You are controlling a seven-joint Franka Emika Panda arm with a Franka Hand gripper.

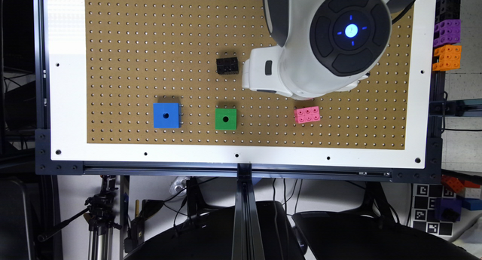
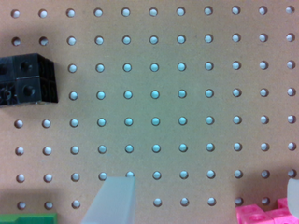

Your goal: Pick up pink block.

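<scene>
Brown pegboard [image 1: 150,45] dotted with rows of small holes covers the bench, framed by a white border [image 1: 67,101] on dark metal rails, with cables, a tripod [image 1: 99,214] and black chair backs below it in the exterior view. On the board the pink block [image 1: 307,114] lies flat near the edge closest to the rails, toward the exterior view's right; it is a small bright pink plastic brick whose top carries six round studs in a two-by-three grid, and it sits slightly askew to the rows of holes. To its left in that view stand a green cube [image 1: 226,119] with a dark hole in its top, and further left a larger blue cube [image 1: 167,115] with a similar hole, all three well apart. A black studded brick [image 1: 227,65] rests higher up the board, just beside the white body of the arm [image 1: 301,64], whose round dark cap shows a glowing blue light. In the wrist view the gripper [image 2: 205,200] hangs over bare pegboard with its pale fingers [image 2: 114,200] spread wide and nothing between them; one corner of the pink block [image 2: 261,215] peeks in near the other finger, the green cube [image 2: 28,218] shows as a sliver, and the black studded brick [image 2: 28,79] sits well apart from both.
</scene>
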